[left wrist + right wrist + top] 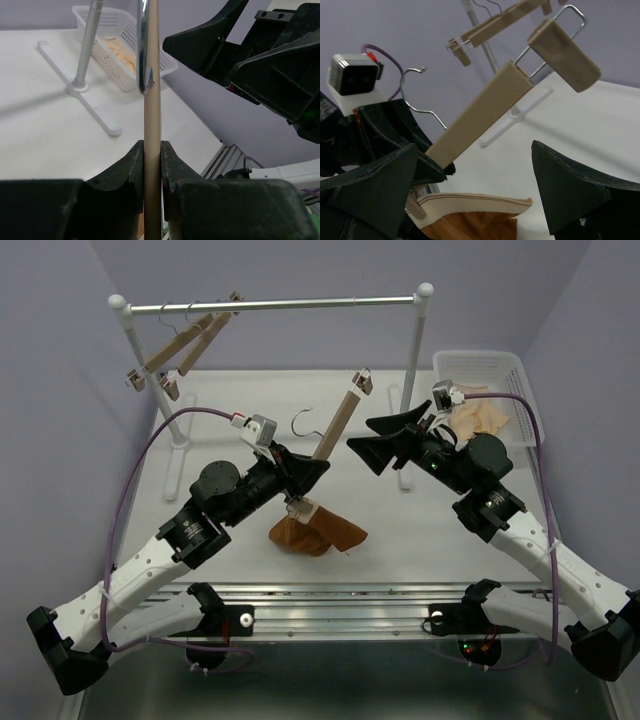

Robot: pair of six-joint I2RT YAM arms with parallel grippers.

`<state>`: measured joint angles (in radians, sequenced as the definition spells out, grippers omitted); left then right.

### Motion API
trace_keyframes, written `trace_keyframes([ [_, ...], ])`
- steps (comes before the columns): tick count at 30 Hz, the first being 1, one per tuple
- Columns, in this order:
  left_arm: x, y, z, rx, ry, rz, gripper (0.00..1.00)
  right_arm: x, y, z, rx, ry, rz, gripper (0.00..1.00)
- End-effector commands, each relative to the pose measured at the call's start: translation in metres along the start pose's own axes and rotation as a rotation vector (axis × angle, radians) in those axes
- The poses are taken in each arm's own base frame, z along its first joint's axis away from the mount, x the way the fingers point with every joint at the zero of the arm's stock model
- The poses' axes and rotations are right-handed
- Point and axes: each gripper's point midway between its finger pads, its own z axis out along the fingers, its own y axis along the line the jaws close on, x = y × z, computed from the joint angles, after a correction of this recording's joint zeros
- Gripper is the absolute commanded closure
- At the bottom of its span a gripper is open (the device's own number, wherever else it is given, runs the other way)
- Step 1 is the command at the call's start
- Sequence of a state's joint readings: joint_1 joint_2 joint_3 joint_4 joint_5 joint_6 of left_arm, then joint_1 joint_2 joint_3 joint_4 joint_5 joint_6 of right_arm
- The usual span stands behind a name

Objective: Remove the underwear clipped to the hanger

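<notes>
My left gripper [306, 476] is shut on the light-wood bar of the hanger [340, 420] and holds it tilted, one end up and to the right. In the left wrist view both fingers [134, 165] press the bar [152, 100] just below the wire hook [143, 50]. The rust-orange underwear [318, 533] hangs from the hanger's low end in the air above the table. The clip at the high end [362, 380] holds no cloth. My right gripper [362, 435] is open and empty beside the bar's upper half. In its own view [470, 190] the bar [480, 117] and the underwear [470, 227] lie between its fingers.
A clothes rail [270, 306] stands at the back with two bare wooden clip hangers [185, 345] at its left end. Its right post [411, 360] stands close behind my right gripper. A white basket [510, 365] holding peach-beige cloth [482, 418] is at the far right.
</notes>
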<state>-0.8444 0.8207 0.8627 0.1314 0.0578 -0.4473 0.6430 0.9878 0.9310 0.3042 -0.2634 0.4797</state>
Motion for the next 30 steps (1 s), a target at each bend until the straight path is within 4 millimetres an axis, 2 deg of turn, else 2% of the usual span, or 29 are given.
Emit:
trace_keyframes([
  [1, -0.034, -0.031, 0.002, 0.129, -0.116, -0.026, 1.00, -0.022, 0.035, 0.003, -0.158, -0.097, 0.144, 0.00],
  [7, -0.027, -0.042, 0.007, 0.200, -0.095, -0.046, 1.00, -0.019, 0.043, 0.007, -0.226, -0.112, 0.220, 0.00],
  [10, -0.026, -0.047, 0.007, 0.230, -0.094, -0.056, 1.00, -0.017, 0.037, 0.011, -0.204, -0.111, 0.248, 0.01],
  [12, -0.026, -0.049, 0.008, 0.242, -0.090, -0.056, 1.00, -0.018, 0.035, 0.012, -0.200, -0.132, 0.269, 0.05],
  [13, -0.025, -0.052, 0.009, 0.257, -0.087, -0.063, 1.00, -0.018, 0.035, 0.013, -0.206, -0.140, 0.278, 0.11],
  [16, -0.021, -0.054, 0.009, 0.279, -0.079, -0.073, 1.00, -0.019, 0.038, 0.012, -0.249, -0.170, 0.298, 0.20],
  [17, -0.020, -0.056, 0.008, 0.292, -0.074, -0.077, 1.00, -0.017, 0.037, 0.015, -0.247, -0.164, 0.307, 0.29],
  [18, -0.019, -0.057, 0.008, 0.299, -0.069, -0.079, 1.00, -0.017, 0.038, 0.016, -0.252, -0.162, 0.309, 0.33],
  [19, -0.019, -0.058, 0.007, 0.303, -0.067, -0.080, 1.00, -0.019, 0.041, 0.015, -0.274, -0.165, 0.316, 0.42],
  [21, -0.019, -0.060, 0.006, 0.313, -0.068, -0.081, 1.00, -0.021, 0.045, 0.015, -0.303, -0.177, 0.321, 0.51],
  [22, -0.019, -0.060, 0.004, 0.316, -0.072, -0.082, 1.00, -0.018, 0.047, 0.013, -0.316, -0.170, 0.330, 0.60],
  [24, -0.018, -0.060, 0.003, 0.317, -0.068, -0.085, 1.00, -0.021, 0.051, 0.011, -0.346, -0.192, 0.332, 0.70],
  [26, -0.017, -0.060, 0.002, 0.321, -0.063, -0.091, 1.00, -0.020, 0.052, 0.008, -0.364, -0.197, 0.352, 0.86],
  [27, -0.015, -0.060, 0.003, 0.318, -0.057, -0.099, 1.00, -0.022, 0.055, 0.005, -0.383, -0.209, 0.363, 0.99],
  [30, -0.010, -0.053, 0.005, 0.276, -0.036, -0.119, 0.98, -0.022, 0.053, 0.005, -0.376, -0.216, 0.384, 0.99],
])
